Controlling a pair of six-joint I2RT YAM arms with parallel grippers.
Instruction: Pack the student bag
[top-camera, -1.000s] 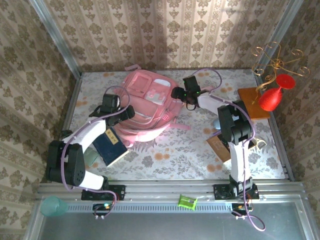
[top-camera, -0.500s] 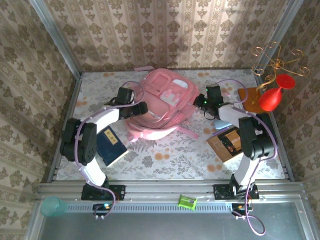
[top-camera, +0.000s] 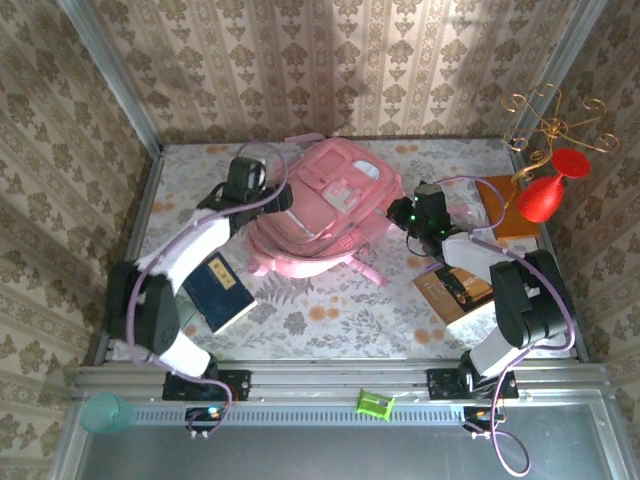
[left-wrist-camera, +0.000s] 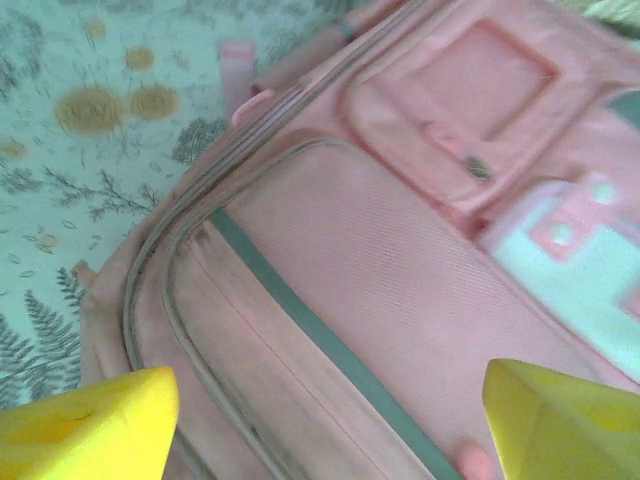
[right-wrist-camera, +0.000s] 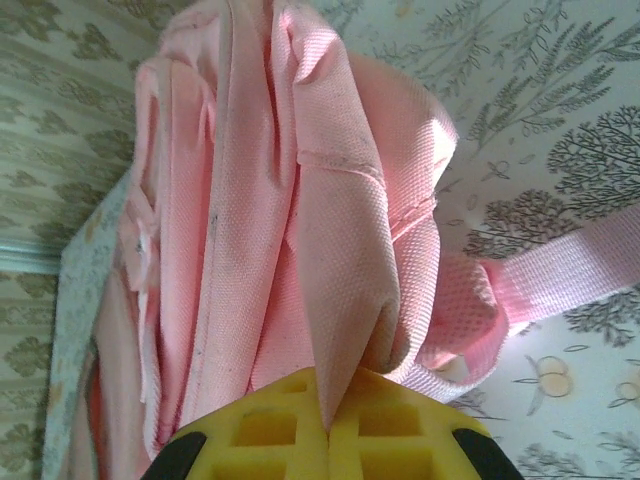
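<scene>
I see the student bag (top-camera: 322, 212) lying front-up on the far middle of the desk (top-camera: 330, 318), between the two arms. It is soft pink fabric and by far the largest thing there. Its stacked front pockets are edged with pale zip lines, and one upper pocket carries a pale mint-and-pink patch.

My left hand (top-camera: 282, 200) sits at the bag's left side. Its yellow fingers (left-wrist-camera: 90, 425) are well apart with nothing gripped between them. Through the left wrist camera I get a ribbed pocket panel crossed by a dark grey-green band. A curved zip runs round the panel, and the pocket above it has a small zip pull.

My right hand (top-camera: 402, 213) is at the bag's right edge, its pads (right-wrist-camera: 270, 425) pressed together on a fold of the pink cloth. The right wrist camera shows the fabric bunched in long folds that run into the pinch. A webbing strap (right-wrist-camera: 560, 270) leads off to the right over the floral desk cover.

A dark blue book (top-camera: 222, 290) lies on the desk beside the left arm, just off the bag's near left corner.
</scene>
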